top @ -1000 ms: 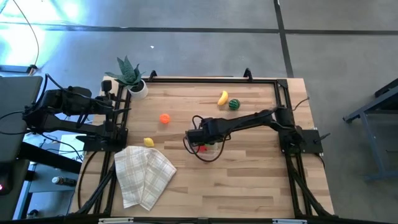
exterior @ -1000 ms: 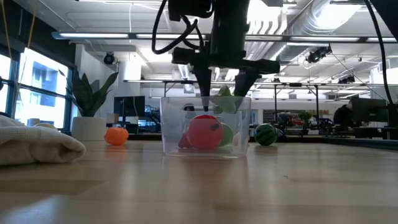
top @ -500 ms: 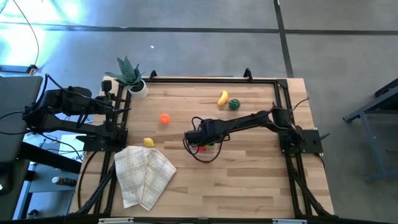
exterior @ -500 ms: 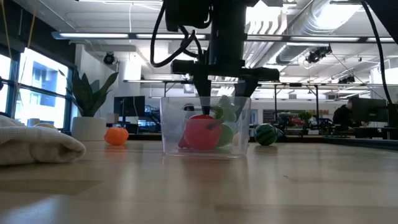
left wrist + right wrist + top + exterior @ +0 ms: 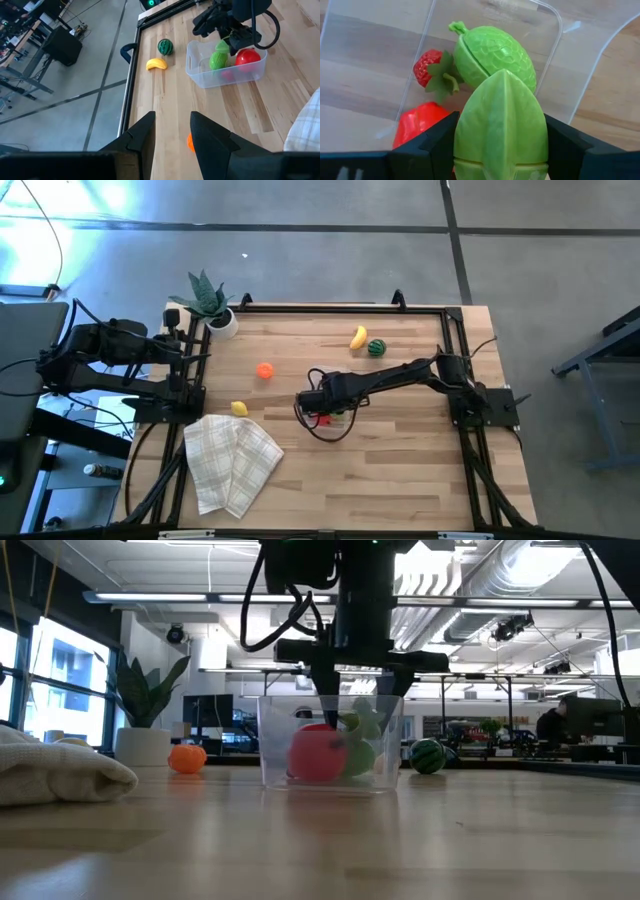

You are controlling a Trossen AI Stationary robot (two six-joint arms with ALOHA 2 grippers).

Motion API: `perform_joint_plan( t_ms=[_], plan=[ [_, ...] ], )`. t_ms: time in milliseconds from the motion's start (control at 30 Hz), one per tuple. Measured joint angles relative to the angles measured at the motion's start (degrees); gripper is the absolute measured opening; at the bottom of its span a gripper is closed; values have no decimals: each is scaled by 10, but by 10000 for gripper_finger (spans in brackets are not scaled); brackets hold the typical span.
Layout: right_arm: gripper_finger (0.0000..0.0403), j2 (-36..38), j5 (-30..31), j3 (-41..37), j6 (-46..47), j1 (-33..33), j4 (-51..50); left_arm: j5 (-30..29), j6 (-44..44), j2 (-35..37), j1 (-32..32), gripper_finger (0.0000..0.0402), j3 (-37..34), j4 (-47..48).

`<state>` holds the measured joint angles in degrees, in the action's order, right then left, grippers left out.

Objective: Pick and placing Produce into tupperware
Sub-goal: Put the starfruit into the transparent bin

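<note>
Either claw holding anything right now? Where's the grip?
Right claw holds a light green ribbed plastic toy fruit by its two sides, inside the clear rectangular plastic tub. Left claw is open and empty.

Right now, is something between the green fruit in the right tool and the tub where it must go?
Nothing visible. The right tool holds the green fruit inside the open tub.

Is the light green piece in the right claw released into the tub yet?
Not yet: the right claw is shut on the light green piece, held inside the tub.
</note>
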<state>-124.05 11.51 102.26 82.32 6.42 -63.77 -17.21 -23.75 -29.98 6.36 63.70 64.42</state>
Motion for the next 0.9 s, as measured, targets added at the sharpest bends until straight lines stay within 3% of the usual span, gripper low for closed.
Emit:
perform_joint_plan(
  t_ms=[900],
  plan=[
    [224,0,16,0,-17,0,0,0,0,0,0,113,0,0]
  ],
)
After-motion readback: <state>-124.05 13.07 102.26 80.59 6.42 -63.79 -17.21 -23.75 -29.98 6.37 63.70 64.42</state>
